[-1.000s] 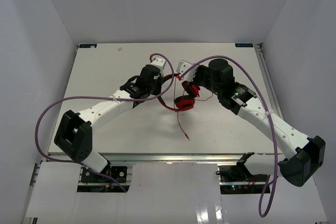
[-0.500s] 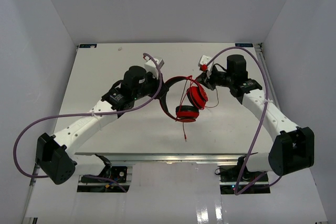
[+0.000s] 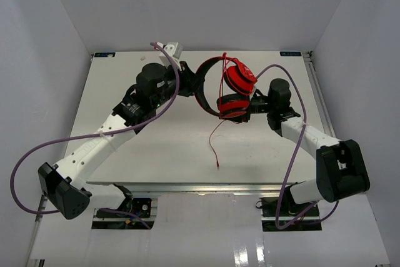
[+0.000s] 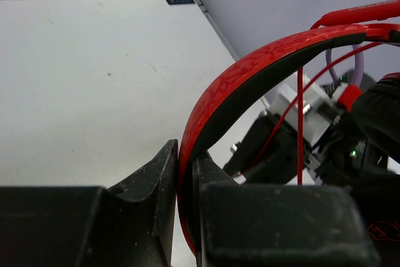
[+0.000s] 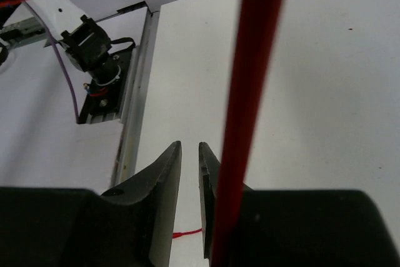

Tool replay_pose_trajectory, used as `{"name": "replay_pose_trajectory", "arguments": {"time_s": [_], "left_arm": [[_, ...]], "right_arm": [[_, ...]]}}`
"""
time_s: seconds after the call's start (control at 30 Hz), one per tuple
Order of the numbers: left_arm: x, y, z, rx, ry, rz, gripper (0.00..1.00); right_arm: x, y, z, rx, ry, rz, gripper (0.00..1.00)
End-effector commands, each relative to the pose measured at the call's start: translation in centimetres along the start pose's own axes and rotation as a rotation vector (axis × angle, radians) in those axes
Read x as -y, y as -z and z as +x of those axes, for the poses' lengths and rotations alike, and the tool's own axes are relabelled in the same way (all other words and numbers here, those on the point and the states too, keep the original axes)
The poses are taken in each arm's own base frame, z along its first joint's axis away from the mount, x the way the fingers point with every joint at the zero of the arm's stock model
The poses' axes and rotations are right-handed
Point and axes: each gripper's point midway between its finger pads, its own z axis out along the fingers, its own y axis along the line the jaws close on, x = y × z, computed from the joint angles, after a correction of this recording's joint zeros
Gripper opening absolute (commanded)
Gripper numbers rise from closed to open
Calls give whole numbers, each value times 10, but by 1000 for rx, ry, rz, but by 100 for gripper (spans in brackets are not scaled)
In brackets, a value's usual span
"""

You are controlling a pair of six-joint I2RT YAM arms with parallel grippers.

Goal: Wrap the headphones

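The red headphones (image 3: 239, 78) hang in the air over the middle of the table, black-lined headband arching left and both ear cups at the right. My left gripper (image 3: 189, 85) is shut on the headband (image 4: 262, 67), which is pinched between its two fingers (image 4: 164, 173). The thin red cord (image 3: 212, 145) drops from the cups, and its end lies on the table. My right gripper (image 3: 249, 105) sits beneath the lower ear cup. Its jaws (image 5: 190, 148) stand a narrow gap apart with nothing between them. The blurred cord (image 5: 253, 92) passes close in front of its right finger.
Purple robot cables (image 3: 37, 154) loop off both arms. White walls close in the table (image 3: 125, 148) on three sides. A metal rail (image 5: 134, 110) runs along the table's front edge. The right arm's black wrist (image 4: 275, 148) shows behind the headband.
The left gripper has raised the headphones and carried them toward the back of the table. The right arm swung in beneath the lower ear cup, and its jaws parted slightly.
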Motion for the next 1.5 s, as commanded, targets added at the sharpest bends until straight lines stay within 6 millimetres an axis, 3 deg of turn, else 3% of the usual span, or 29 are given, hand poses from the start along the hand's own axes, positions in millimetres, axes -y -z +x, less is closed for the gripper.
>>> {"name": "replay_pose_trajectory", "arguments": {"time_s": [0.0, 0.27, 0.67, 1.03, 1.3, 1.37, 1.47], "left_arm": [[9, 8, -80, 287, 148, -51, 0], [-12, 8, -110, 442, 277, -176, 0], [-51, 0, -110, 533, 420, -376, 0], [-75, -5, -112, 582, 418, -513, 0], [-104, -25, -100, 543, 294, -646, 0], [-113, -34, -89, 508, 241, -681, 0], [-128, -42, -72, 455, 146, -738, 0]], "right_arm": [[-28, -2, -18, 52, 5, -89, 24], [-38, -4, -14, 62, 13, -96, 23], [-52, -7, -4, 37, 38, -111, 18], [-58, -8, 11, -1, 37, -106, 15], [-65, -6, 19, -33, 51, -86, 12], [-63, -5, 25, -63, 25, -59, 10], [-51, -2, 17, -102, 101, 17, 8]]}}
